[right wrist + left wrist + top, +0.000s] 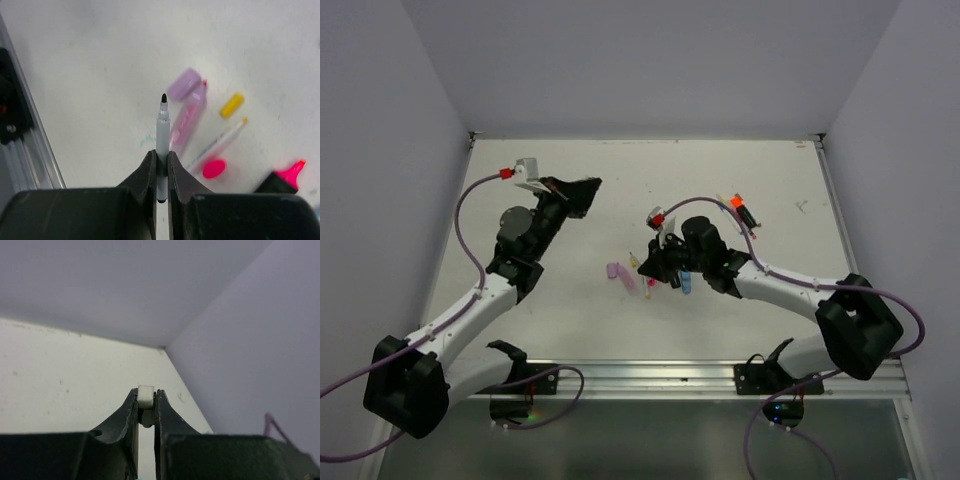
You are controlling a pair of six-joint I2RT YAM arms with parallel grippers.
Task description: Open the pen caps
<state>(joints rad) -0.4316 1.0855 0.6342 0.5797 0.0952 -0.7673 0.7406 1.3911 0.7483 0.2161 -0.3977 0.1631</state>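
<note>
Surface: white table [770, 180].
Left gripper [147, 401]: jaws closed on a white cap [145, 391].
Right gripper [160, 156]: jaws clamp an uncapped pen [162, 122].
Risk: the bare tip may smear the table if lowered.

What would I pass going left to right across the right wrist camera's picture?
Metal rail → black-tipped pen in the fingers → lilac cap → yellow cap → pink highlighter. Left out for overlapping: lilac highlighter, thin pen, round pink cap.

L black two-finger gripper [582, 190] over far-left of white tabletop [650, 170]; R gripper [658, 262] just beside small lilac plastic cap [616, 270].
</note>
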